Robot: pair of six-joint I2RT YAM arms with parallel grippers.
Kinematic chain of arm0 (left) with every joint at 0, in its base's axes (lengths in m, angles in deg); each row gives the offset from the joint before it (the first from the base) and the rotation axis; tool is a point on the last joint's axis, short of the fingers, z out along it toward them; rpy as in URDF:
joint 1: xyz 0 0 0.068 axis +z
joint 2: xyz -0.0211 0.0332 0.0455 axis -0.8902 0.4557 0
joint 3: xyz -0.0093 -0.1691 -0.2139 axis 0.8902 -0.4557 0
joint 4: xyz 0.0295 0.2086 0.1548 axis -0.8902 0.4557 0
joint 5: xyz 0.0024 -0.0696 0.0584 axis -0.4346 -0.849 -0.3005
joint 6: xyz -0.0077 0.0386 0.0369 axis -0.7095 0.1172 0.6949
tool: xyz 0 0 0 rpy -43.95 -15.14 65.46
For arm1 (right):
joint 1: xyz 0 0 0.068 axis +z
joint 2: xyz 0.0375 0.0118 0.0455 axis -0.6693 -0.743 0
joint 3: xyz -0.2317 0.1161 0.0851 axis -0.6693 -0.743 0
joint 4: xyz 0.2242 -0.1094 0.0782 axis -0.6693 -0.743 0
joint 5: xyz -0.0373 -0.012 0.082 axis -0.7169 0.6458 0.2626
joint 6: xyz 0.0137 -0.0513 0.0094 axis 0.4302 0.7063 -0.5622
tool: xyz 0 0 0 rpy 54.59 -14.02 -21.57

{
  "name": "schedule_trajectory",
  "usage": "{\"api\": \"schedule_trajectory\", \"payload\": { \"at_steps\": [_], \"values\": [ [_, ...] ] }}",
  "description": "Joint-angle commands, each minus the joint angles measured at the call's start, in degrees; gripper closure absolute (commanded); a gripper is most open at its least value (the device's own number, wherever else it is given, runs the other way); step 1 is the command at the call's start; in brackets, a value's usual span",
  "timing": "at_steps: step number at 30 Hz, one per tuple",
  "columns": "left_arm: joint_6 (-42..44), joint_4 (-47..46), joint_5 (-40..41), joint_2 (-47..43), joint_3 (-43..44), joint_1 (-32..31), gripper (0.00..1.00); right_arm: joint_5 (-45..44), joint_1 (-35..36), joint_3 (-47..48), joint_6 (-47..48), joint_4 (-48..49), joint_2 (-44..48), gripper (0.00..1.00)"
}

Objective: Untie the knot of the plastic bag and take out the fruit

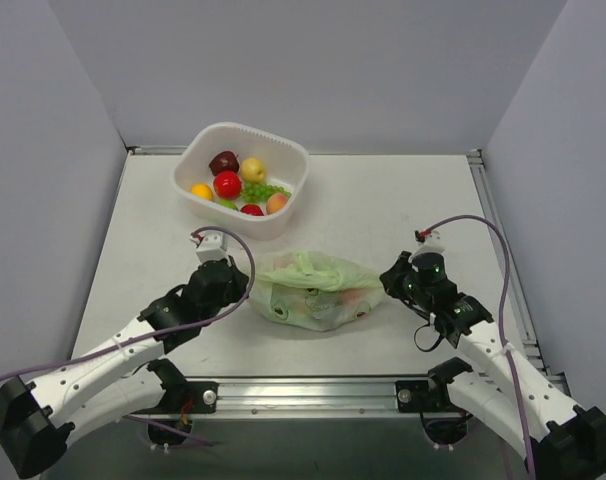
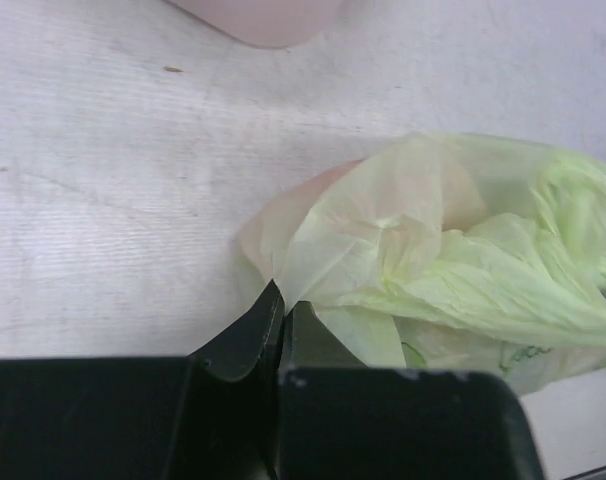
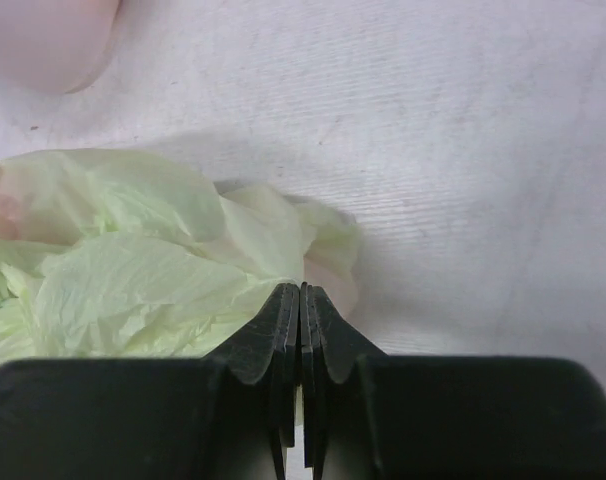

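Note:
The pale green plastic bag point(image 1: 313, 290) lies on the table between my arms, stretched left to right. Its bunched, crinkled top point(image 1: 305, 264) is where the knot sits, but I cannot make the tie out clearly. Fruit shows dimly through the film, reddish at the right point(image 1: 355, 297) and greenish at the left point(image 1: 281, 308). My left gripper point(image 1: 247, 284) is shut on the bag's left end, the film pinched at its tips point(image 2: 281, 296). My right gripper point(image 1: 387, 277) is shut on the bag's right end point(image 3: 301, 290). The bag point(image 2: 453, 250) point(image 3: 143, 250) fills part of both wrist views.
A white plastic basket point(image 1: 286, 221) stands behind the bag, holding a dark red fruit point(image 1: 223, 162), a red apple point(image 1: 227, 184), a yellow one point(image 1: 253, 168), an orange one point(image 1: 201, 191), green grapes point(image 1: 264, 190) and a peach point(image 1: 276, 203). Walls enclose the table.

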Motion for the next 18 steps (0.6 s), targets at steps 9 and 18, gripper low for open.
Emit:
{"api": "schedule_trajectory", "payload": {
  "at_steps": [9,18],
  "values": [
    [14.77,4.18,-10.83,2.86,8.06,5.25,1.0,3.0,10.04,7.2,11.56,-6.39,3.64,0.42],
    [24.97,4.97,-16.2,6.47,14.23,5.34,1.0,-3.03,29.31,21.52,33.16,-12.28,-8.66,0.38]
  ]
}}
